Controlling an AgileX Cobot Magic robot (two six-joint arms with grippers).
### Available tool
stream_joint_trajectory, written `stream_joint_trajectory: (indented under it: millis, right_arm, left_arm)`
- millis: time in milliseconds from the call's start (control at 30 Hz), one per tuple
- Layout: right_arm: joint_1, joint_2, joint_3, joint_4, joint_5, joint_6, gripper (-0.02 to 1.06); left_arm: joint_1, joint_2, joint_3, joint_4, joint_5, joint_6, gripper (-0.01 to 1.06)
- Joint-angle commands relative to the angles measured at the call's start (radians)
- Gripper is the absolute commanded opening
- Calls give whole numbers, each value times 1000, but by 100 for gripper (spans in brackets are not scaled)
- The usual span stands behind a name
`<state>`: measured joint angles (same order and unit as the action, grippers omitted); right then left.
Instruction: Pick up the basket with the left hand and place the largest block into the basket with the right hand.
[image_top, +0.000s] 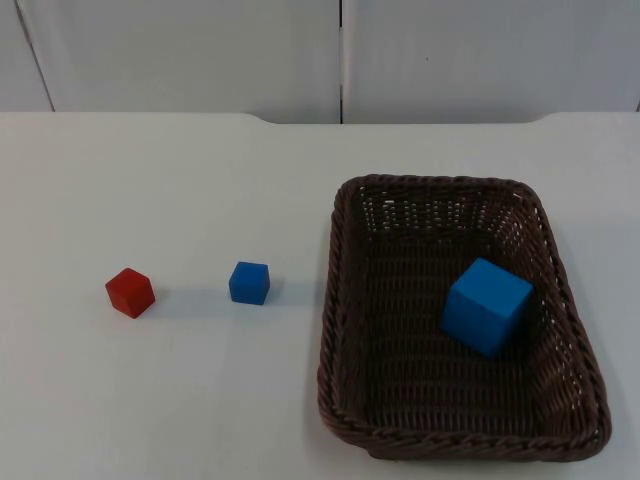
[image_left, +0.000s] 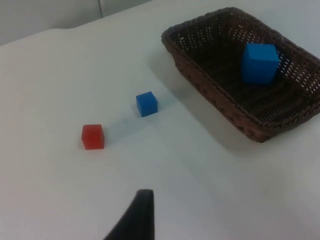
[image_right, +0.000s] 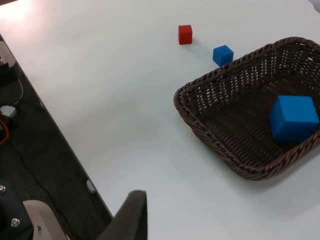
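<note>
**Robot test bench in a lab**

Looks like a lab workstation: bare white table top (image_top: 200, 400) ending at a grey partition wall (image_top: 180, 50). Beside the table's edge, dark carpeted floor (image_right: 45, 170) with loose wires and equipment. On the table, 3 plain test cubes and 1 wicker basket (image_top: 345, 300).

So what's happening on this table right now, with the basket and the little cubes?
Nothing is being handled at this moment. The brown wicker basket sits on the white table with the large blue block already inside it. A small blue block and a small red block lie on the table beside the basket, apart from each other. Both arms are pulled back, with their cameras looking at the scene from a distance.
</note>
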<state>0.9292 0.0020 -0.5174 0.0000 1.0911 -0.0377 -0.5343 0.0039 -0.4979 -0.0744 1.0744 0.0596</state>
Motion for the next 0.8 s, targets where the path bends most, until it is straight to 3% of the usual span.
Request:
stream_joint_trajectory:
  millis: [0, 767]
  right_arm:
    - [-1, -2, 2, 0, -13, 3, 105]
    - [-1, -2, 2, 0, -15, 3, 105]
  left_arm:
    - [-2, -4, 4, 4, 0, -8, 105]
    - [-2, -4, 4, 4, 0, -8, 105]
